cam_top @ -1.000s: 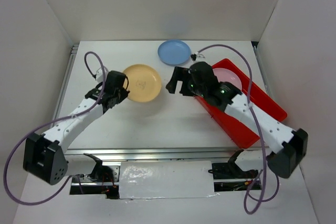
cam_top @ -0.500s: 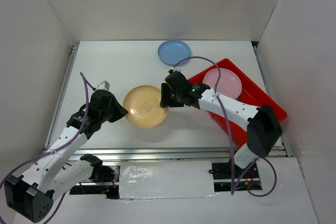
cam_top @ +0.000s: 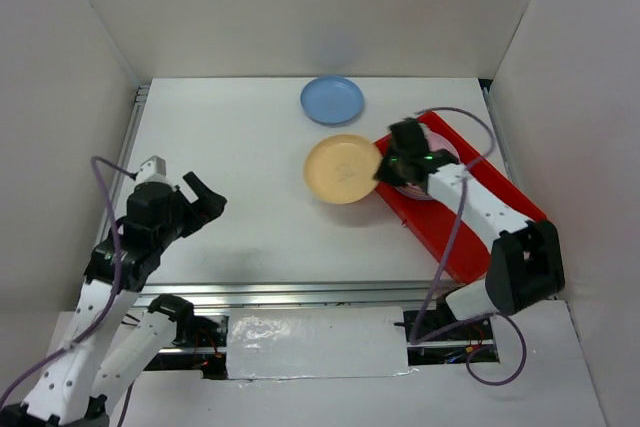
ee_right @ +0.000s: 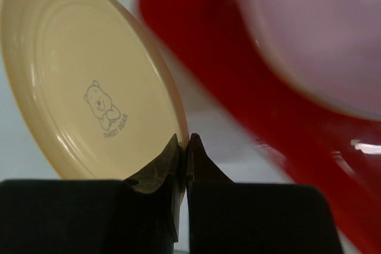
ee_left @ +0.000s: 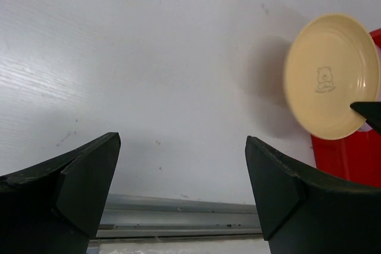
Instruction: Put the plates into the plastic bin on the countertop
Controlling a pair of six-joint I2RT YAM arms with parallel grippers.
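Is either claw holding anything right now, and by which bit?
The right gripper pinches the yellow-orange plate by its rim, on the side toward the red bin. The left gripper is open and holds nothing.

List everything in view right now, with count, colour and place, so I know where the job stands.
countertop: 1, white, under everything.
metal rail: 1, silver, along the countertop's near edge.
plastic bin: 1, bright red, right side of the countertop, set at an angle.
blue plate: 1, pale blue, on the countertop near its far edge.
yellow plate: 1, yellow-orange with a bear print, lifted off the countertop at the bin's left edge.
pink plate: 1, pink, lying in the bin, partly hidden by the right arm.
left pincer: open, empty, over the near-left countertop.
right pincer: shut on the yellow plate's rim.
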